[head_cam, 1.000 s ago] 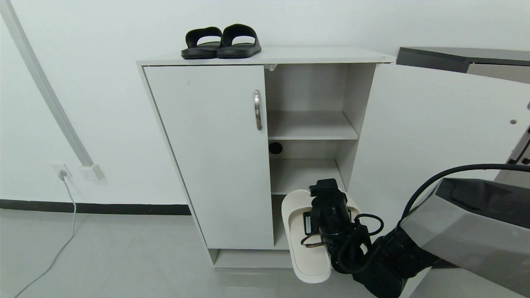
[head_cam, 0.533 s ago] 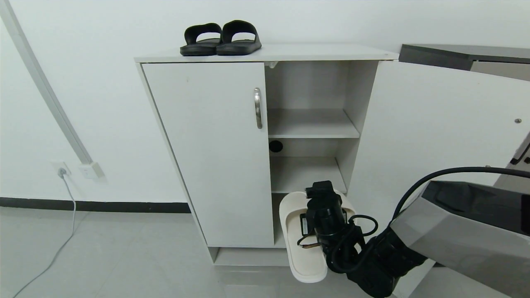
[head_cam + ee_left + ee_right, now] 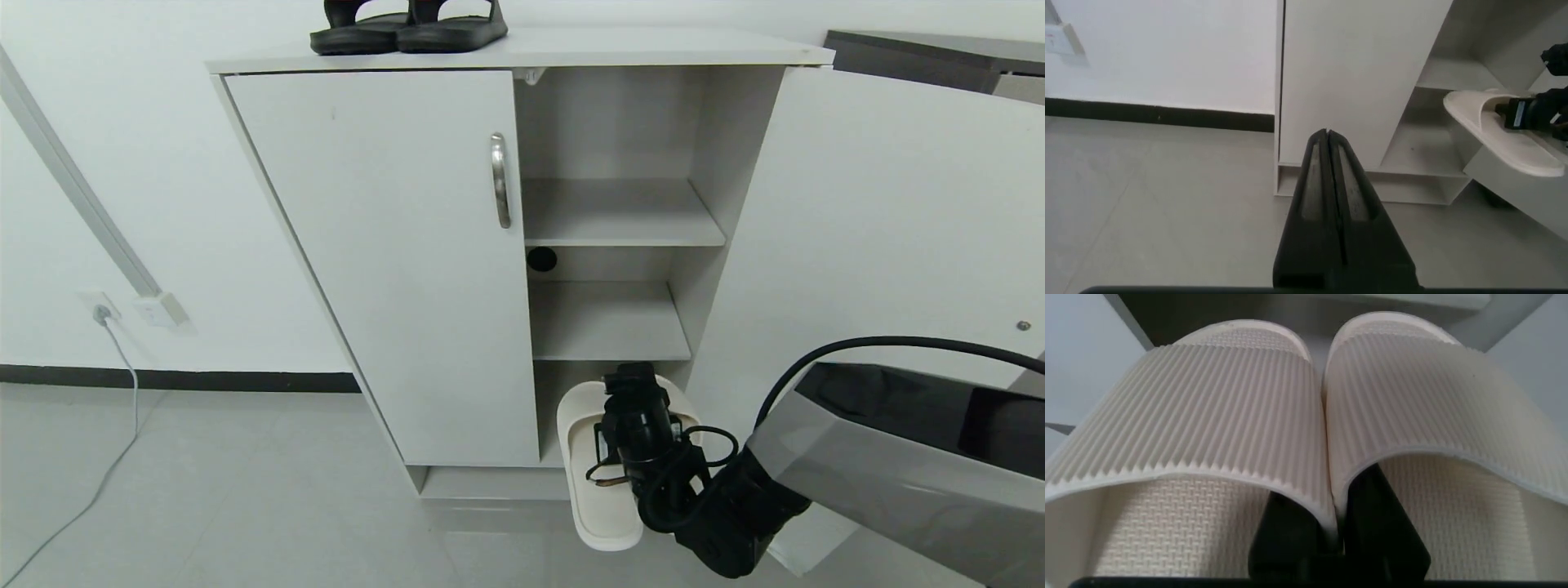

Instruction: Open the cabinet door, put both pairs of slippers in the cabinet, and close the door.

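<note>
The white cabinet (image 3: 367, 245) has its left door shut and its right door (image 3: 882, 229) swung wide open. A black pair of slippers (image 3: 408, 28) rests on its top. My right gripper (image 3: 624, 388) is shut on the white pair of slippers (image 3: 592, 490), held side by side at the mouth of the bottom compartment, toes toward the inside. In the right wrist view the fingers (image 3: 1290, 539) pinch the inner edges under the ribbed straps (image 3: 1208, 400). My left gripper (image 3: 1327, 139) is shut on nothing, low over the floor before the cabinet, with the white pair (image 3: 1503, 135) off to its side.
Two bare shelves (image 3: 612, 216) sit above the bottom compartment. A metal handle (image 3: 500, 180) is on the shut door. A wall socket with a cable (image 3: 102, 314) lies to the left, above grey floor tiles (image 3: 204, 506). A dark-topped unit (image 3: 939, 49) stands behind the open door.
The head view has moved closer to the cabinet and tilted down. The right gripper keeps the white slippers at the bottom opening, a little lower against the shelf edge.
</note>
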